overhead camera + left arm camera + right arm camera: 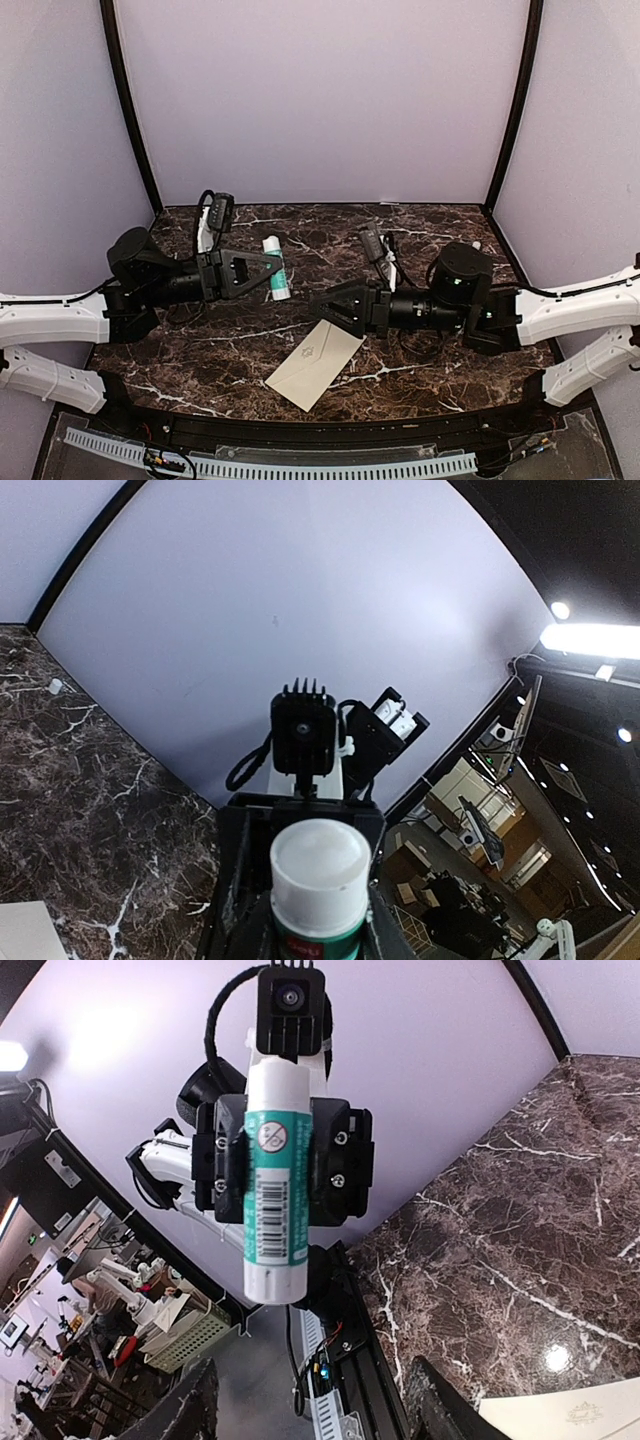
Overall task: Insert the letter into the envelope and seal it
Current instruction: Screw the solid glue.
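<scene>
Sealing step, probably: glue stick (277,1190) is clamped in left gripper (268,270), right gripper (325,308) is spread empty at envelope's (315,362) 12 o'clock, base's to be twisted next.

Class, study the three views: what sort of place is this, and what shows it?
Probably a robotics lab test cell: the left arm and right arm bolted at a marble-patterned table, plain backdrop panels around it, and cluttered workbenches under ceiling lights beyond the panels.
</scene>
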`<state>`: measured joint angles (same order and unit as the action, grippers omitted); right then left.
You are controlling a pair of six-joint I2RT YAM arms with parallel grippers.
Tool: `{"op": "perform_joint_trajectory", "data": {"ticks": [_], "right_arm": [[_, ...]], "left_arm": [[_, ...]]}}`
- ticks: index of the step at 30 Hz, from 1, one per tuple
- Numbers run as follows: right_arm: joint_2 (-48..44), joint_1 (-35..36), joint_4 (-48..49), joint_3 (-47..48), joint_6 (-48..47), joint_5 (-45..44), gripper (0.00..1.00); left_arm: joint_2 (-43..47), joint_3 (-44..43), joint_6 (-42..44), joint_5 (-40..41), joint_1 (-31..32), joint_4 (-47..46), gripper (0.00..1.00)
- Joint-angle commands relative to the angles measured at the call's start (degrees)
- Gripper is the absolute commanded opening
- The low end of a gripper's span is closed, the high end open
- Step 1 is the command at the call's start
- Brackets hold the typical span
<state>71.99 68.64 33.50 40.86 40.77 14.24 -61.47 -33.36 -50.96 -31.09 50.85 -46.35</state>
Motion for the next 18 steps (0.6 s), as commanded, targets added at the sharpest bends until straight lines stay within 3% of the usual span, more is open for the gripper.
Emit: {"op": "perform_joint_trajectory", "data": {"ticks": [1, 12, 18], "right_arm": [[3.33, 0.72, 5.54, 3.33, -0.83, 2.62, 0.6], [4.96, 3.18, 9.31, 4.2, -1.3, 5.1, 0.38], [4.96, 3.61, 9.65, 4.41, -1.33, 5.19, 0.33]], "left_arm": [[-2.16, -3.36, 1.1, -3.07, 2.3, -4.46, 0.0], [-4.44, -4.31, 1.22, -2.31, 5.32, -7.22, 0.0], [-4.53, -4.43, 1.21, -1.96, 5.8, -8.09, 0.0]]}}
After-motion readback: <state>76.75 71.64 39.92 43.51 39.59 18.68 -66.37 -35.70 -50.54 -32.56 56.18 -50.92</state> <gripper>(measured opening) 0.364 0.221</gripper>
